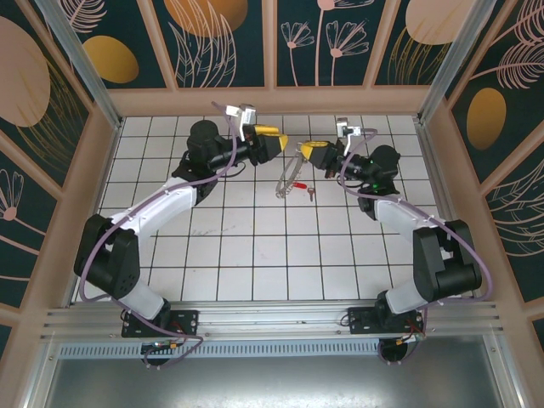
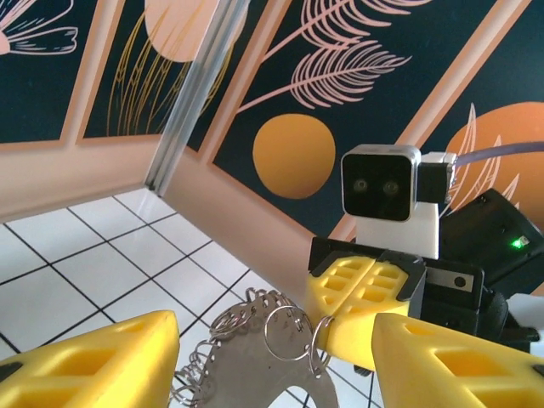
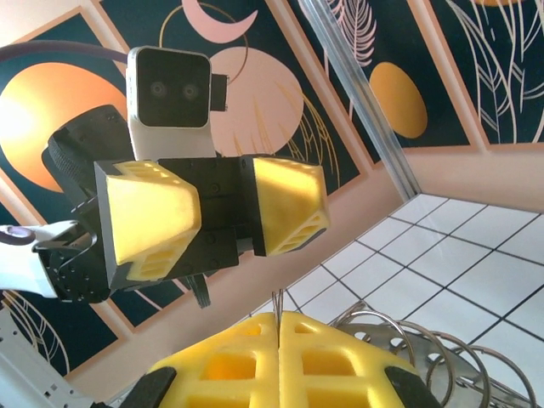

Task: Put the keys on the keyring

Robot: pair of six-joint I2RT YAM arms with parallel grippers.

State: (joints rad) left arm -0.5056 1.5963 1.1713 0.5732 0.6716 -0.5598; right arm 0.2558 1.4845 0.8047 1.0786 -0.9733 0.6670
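Observation:
The keyring [image 1: 291, 172], a flat silvery loop fringed with small wire rings, hangs above the tiles between my two grippers. My right gripper [image 1: 314, 150] is shut on one of its small rings [image 3: 276, 308]; the left wrist view shows those shut yellow fingers [image 2: 371, 293] pinching the ring at the keyring's [image 2: 255, 361] top. My left gripper [image 2: 274, 361] stands open, its fingers short of the keyring. The right wrist view shows it [image 3: 223, 217] facing my right gripper [image 3: 279, 336]. The red-headed key [image 1: 297, 188] lies on the table under the keyring.
A small silver piece [image 1: 311, 195] lies on the tiles just right of the key. The white tiled table [image 1: 255, 246] is walled by patterned panels, with metal posts at the far corners. Both arms reach toward the far middle.

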